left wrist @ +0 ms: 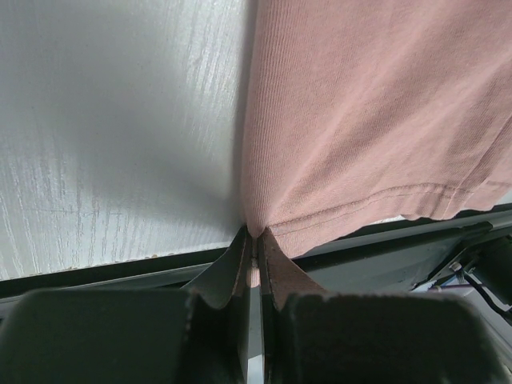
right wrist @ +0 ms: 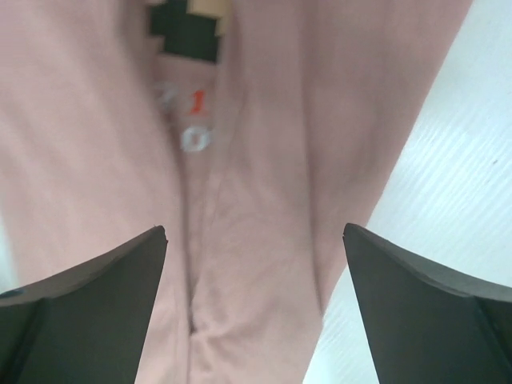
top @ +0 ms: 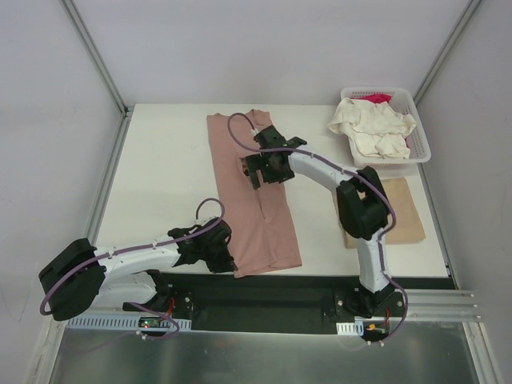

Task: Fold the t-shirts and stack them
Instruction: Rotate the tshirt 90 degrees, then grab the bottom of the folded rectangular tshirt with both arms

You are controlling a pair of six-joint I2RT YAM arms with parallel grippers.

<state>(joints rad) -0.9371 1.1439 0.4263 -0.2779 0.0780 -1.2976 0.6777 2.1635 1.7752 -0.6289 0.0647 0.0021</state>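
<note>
Here we go: the dusty-pink cloth t-shirt (top: pixel 254 200) lies as a long narrow strip down the middle of the white counter (top: pixel 168 176), sides folded in, hem toward the arms. The left gripper (left wrist: pixel 254 242) is down at the near left corner of that hem, jaws pinched tight on the stitched edge, right at the counter's front edge. The right gripper (right wrist: pixel 256 240) hangs over the upper half of the strip, jaws spread wide with nothing between them. Pink cloth fills its view, and there's the black pixel print (right wrist: pixel 188 28) peeking out along the fold, small white and red characters beneath it. Over at the far right corner, the white slatted plastic basket (top: pixel 422 138) holds a crumpled cream t-shirt (top: pixel 372 128) spilling over the rim, with a scrap of magenta cloth (top: pixel 376 98) behind it. In front of the basket, a flat folded tan t-shirt (top: pixel 404 212) lies on the counter, partly under the right arm.
</note>
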